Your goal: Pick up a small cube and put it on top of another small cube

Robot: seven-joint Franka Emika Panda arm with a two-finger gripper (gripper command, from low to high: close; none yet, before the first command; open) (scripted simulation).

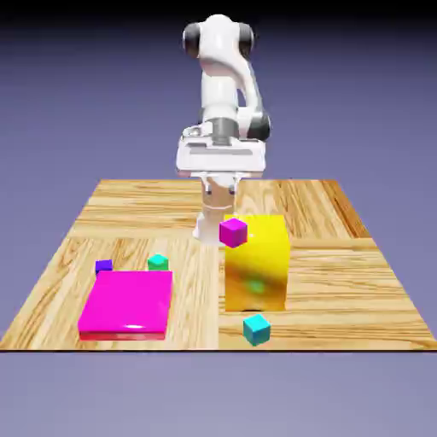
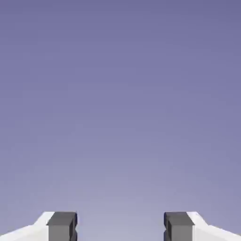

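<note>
Several small cubes lie on the wooden table [image 1: 341,282]. A magenta cube [image 1: 233,231] shows at the far left corner of a tall yellow block [image 1: 259,265]; whether it touches the block I cannot tell. A green cube [image 1: 158,262] and a purple cube [image 1: 103,266] sit just behind a flat magenta slab [image 1: 126,303]. A teal cube [image 1: 256,329] rests near the front edge. My gripper [image 1: 219,179] hangs well above the table's far middle, away from every cube. In the hand view the gripper [image 2: 120,228] is open, with only backdrop between its grey fingertips [image 2: 62,226].
The tall yellow block stands in the middle of the table, right of centre. The flat magenta slab covers the front left. The white arm [image 1: 219,77] rises at the far edge.
</note>
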